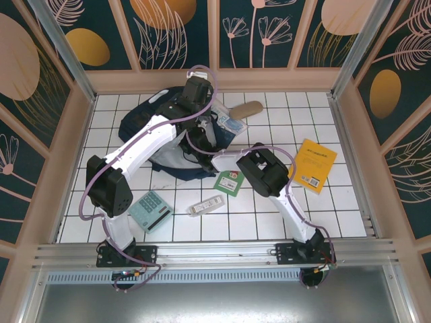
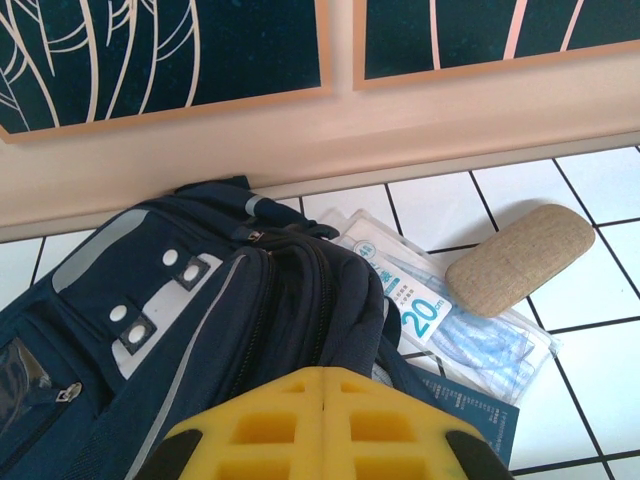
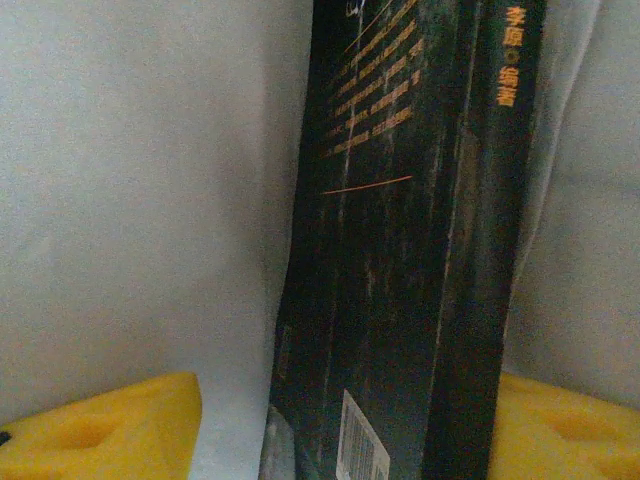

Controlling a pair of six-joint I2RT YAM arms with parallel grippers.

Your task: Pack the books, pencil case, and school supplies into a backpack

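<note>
White-tiled table, boxed in by low tan walls w/ dark teal floral panels above.

Far left and back toward the arm bases from the left gripper (image 2: 325, 412) lies the mint-green calculator (image 1: 149, 210), flat on the tiles, well apart from it. The left gripper's yellow pads (image 2: 260, 420) are pressed together, no gap btwn them; whether any fabric is nipped there can't be told. Directly ahead of and below it sits the navy backpack (image 2: 190, 310), zip side up, its top near the far wall. Ahead and to the right of the pads lies the clear bluish-white packet (image 2: 450, 320), partly over a dark blue book (image 2: 478, 420) that lies just right of the pads. The tan pencil case (image 2: 520, 258) lies further right, touching the packet's far corner.

Toward the bases from the backpack, the white-grey bar (image 1: 205, 205) and the small green book (image 1: 229, 182) lie on the tiles, near each other.

The right gripper (image 3: 345, 425) is down among pale lining, prob. inside the backpack. Its jaws stand wide: a dark book (image 3: 410, 250) w/ orange lettering and a barcode stands on edge btwn the fingers, the left pad (image 3: 110, 430) clear of it, the right pad (image 3: 570, 420) just beside it; not clamped.

Far right of that gripper, the yellow-orange book (image 1: 312, 165) lies flat, well apart.
</note>
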